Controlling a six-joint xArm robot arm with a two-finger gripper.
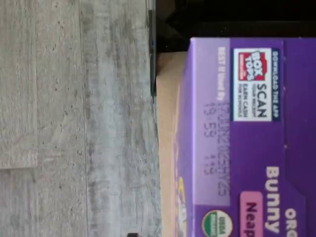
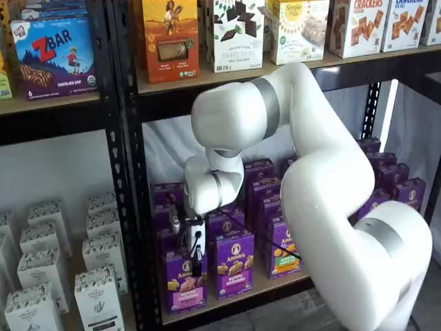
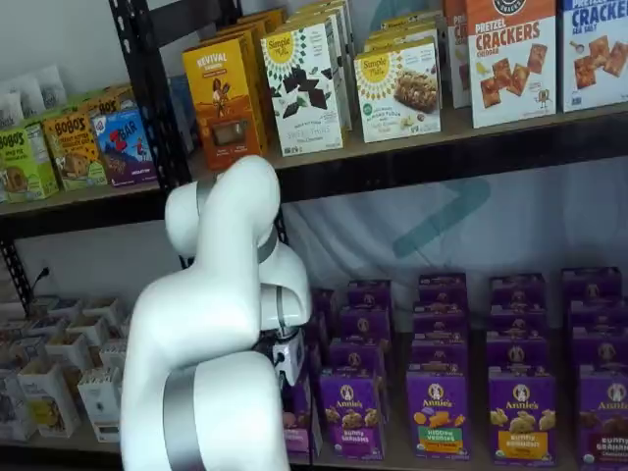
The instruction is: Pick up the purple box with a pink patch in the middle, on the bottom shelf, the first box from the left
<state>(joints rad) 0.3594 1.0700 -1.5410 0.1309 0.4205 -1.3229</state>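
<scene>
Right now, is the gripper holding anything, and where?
Nothing held. The gripper hangs beside the purple box on the bottom shelf; no closed grip shows.

A: What's cut off in the wrist view?

B: The purple box [image 1: 247, 138] runs off the frame on two sides; its pink patch shows only "Neap", and the date stamp is blurry.

A: The gripper?

B: The gripper [image 2: 195, 249] is side-on in a shelf view, black fingers overlapping, so no gap can be made out. In a shelf view the arm [image 3: 221, 343] covers most of it.

A: The target box in the shelf views?

B: In a shelf view only a pink sliver [image 3: 297, 424] shows past the arm. The fingers overlap its top [image 2: 185, 279] in a shelf view. Label text partly readable.

A: The bottom shelf?

B: The bottom shelf [image 2: 234, 298] is partly hidden by the arm.
</scene>
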